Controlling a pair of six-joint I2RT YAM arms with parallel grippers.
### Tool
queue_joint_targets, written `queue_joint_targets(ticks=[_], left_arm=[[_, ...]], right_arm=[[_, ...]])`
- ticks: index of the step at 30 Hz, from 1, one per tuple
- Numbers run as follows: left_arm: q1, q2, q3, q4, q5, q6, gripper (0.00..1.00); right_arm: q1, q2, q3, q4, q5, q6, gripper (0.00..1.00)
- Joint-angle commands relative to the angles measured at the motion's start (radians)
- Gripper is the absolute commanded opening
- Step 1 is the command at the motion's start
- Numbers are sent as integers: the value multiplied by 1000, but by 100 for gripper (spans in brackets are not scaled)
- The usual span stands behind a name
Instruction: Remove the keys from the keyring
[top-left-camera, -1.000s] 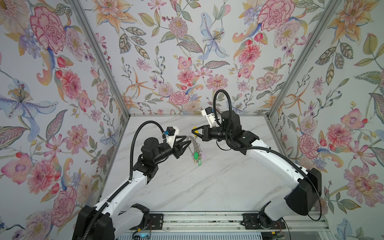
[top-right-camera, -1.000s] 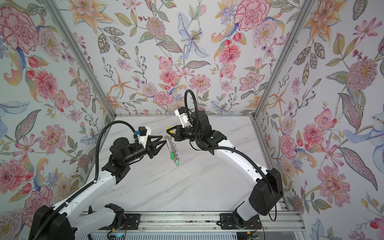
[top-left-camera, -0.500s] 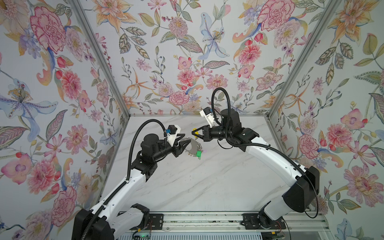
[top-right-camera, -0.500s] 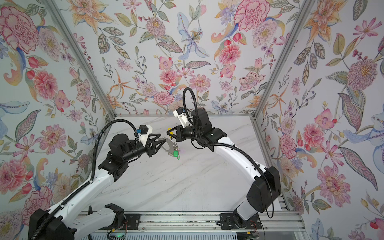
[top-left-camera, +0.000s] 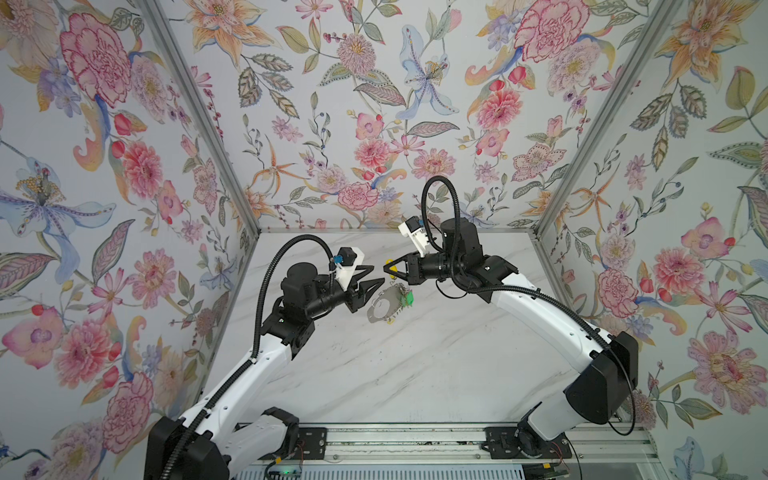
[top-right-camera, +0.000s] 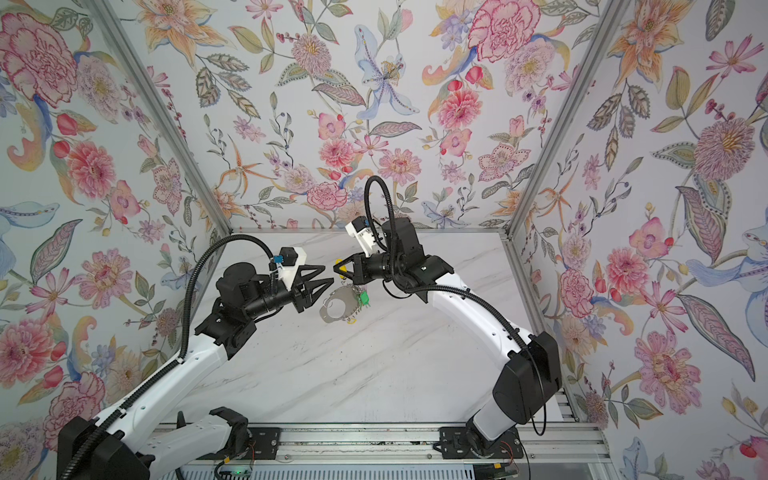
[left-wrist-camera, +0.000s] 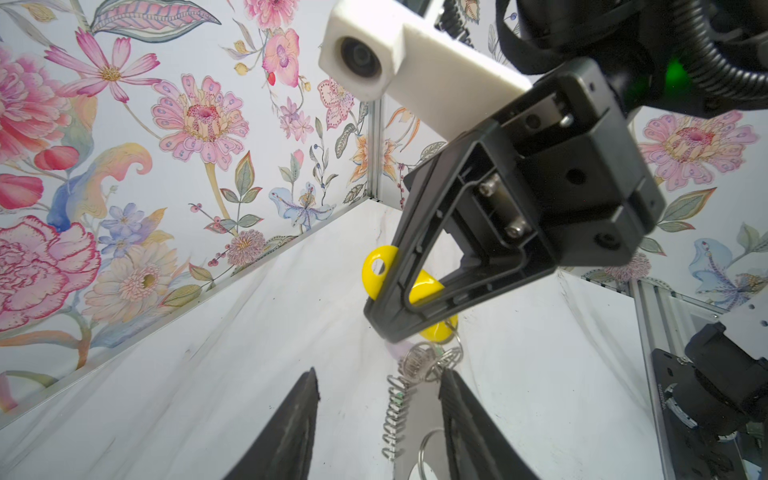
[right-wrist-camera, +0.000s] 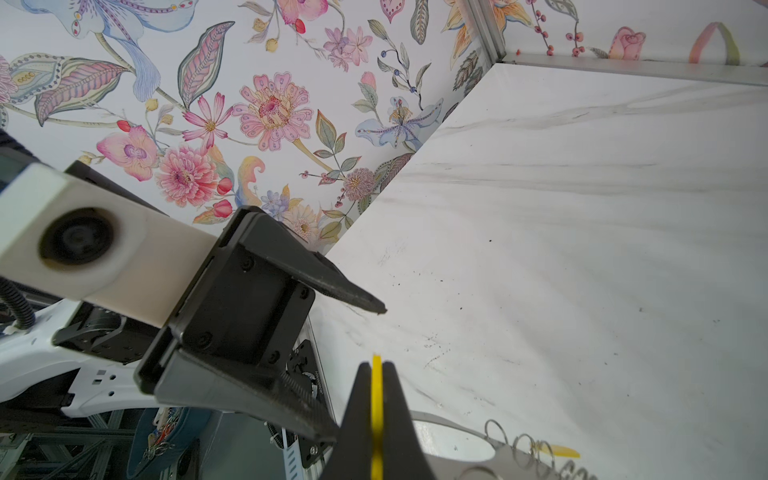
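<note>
- The right pincer (top-left-camera: 390, 272) is pinched tight on a yellow-tagged key (left-wrist-camera: 377, 266), just above the keyring (top-left-camera: 384, 309).
- The keyring hangs beneath that key, over the tabletop (top-left-camera: 415, 365).
- The left pincer (top-left-camera: 378, 275) is spread, with nothing between its fingers.

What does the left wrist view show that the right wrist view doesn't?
Only the left wrist view: the right gripper from outside, shut on the yellow tag, whose hole shows, with wire loops bunched under it. Only the right wrist view: the left gripper from outside, jaws open, and a second yellow tag by the keyring. Both: the held tag, edge-on in the right wrist view, the keyring, and the marble table.
</note>
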Motion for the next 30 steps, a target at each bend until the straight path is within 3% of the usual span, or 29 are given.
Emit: queue_joint_targets(ticks=[1,17,30], left_arm=[[0,32,-26,68,88,-41,50],[-25,57,-2,60,103,-31,37],[-33,57,-21,61,94,-26,37]], right_arm=[[-2,1,26,38,-40,-2,0],[14,26,36,41,-21,6,0],[15,26,52,74,3,33,0]])
